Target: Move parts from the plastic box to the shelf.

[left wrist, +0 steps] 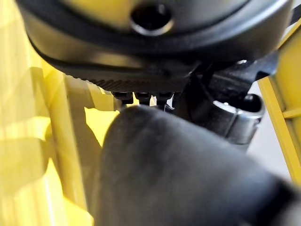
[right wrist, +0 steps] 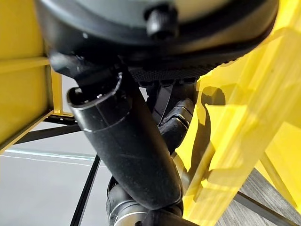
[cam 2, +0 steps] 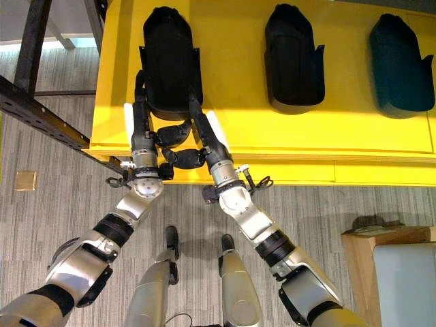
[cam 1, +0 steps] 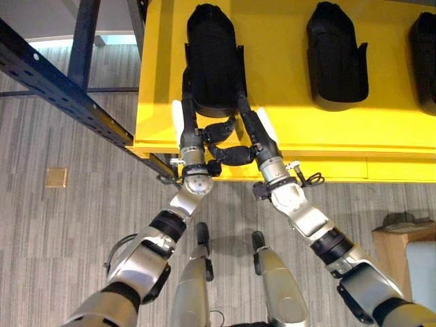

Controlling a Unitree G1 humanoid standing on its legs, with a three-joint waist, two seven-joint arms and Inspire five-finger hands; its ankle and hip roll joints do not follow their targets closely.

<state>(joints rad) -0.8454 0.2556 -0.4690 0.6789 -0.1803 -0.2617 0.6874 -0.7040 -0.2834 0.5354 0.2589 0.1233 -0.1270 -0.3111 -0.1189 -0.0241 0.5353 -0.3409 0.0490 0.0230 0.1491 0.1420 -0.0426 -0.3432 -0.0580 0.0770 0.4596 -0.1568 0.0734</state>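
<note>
Both arms reach onto the yellow shelf point(cam 1: 293, 129), where the left robot hand point(cam 1: 189, 133) and the right robot hand point(cam 1: 255, 133) grip a black part point(cam 1: 212, 58) from either side, fingers running up its flanks and thumbs curled below its near end. Two more black parts point(cam 2: 293, 58) point(cam 2: 400, 65) lie on the shelf beyond the right robot hand, well apart.
</note>
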